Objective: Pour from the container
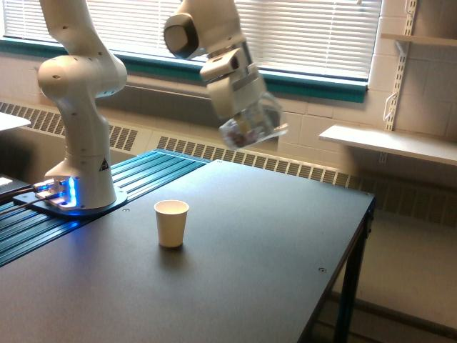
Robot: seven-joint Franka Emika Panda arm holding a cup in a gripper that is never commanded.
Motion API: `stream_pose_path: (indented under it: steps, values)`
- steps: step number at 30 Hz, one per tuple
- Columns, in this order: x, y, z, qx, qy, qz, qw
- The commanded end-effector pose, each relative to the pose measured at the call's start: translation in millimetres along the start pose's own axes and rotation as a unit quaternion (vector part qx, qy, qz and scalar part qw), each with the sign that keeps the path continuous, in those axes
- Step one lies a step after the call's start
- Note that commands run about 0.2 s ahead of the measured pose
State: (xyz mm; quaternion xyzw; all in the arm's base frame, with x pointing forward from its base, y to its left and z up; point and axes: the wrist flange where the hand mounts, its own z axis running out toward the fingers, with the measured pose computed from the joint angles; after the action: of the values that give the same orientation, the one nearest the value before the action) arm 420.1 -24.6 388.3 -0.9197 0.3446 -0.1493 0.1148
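Fingers: from where I stand they are lost behind the white hand and the glassy blur of the jar, so I cannot see them one by one; the gripper [246, 118] is plainly clamped on the container, which hangs from it in the air.
Container [251, 127]: a clear jar, carried high above the table and tilted, its rim turned toward the exterior view's right and slightly up. Small reddish-brown and pale pieces show through the wall, gathered toward the lower left side. It touches nothing but the gripper.
Arm [207, 32]: white, coming down from the top of the view, its wrist angled toward the exterior view's right; the base column [82, 128] stands at the exterior view's left on a plate with a blue light glowing at its foot.
Paper cup [172, 223]: small, white, upright, mouth open, standing alone on the table. It sits lower and to the exterior view's left of the jar, well apart from it.
Table [271, 271]: dark, matte top, with a ribbed blue-lit strip along its left edge.
Surroundings: window blinds [314, 36] behind the arm, a wall shelf [389, 143] at the exterior view's right.
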Motion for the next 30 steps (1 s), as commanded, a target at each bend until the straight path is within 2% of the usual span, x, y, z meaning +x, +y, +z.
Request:
stream_pose_path:
  steps: [1, 8, 10, 12, 14, 21, 25, 27, 30]
  values:
    - [-25.2, 19.7, 10.6, -0.055, -0.044, 0.024, 0.9973]
    - [-33.2, 35.2, 0.4, -0.092, -0.073, 0.046, 0.9920]
    - [-37.2, 42.3, -0.3, -0.099, -0.087, 0.064, 0.9891]
    - [-39.4, 47.2, -2.2, -0.100, -0.091, 0.077, 0.9879]
    - [-42.8, 52.2, -4.1, -0.110, -0.099, 0.080, 0.9858]
    - [-56.2, 73.1, -1.0, -0.099, -0.124, 0.099, 0.9823]
    - [-61.7, 76.3, -0.3, -0.100, -0.129, 0.097, 0.9817]
    - [-73.7, 83.1, 9.0, -0.106, -0.157, 0.092, 0.9775]
    - [-81.1, 88.3, 16.3, -0.111, -0.177, 0.092, 0.9737]
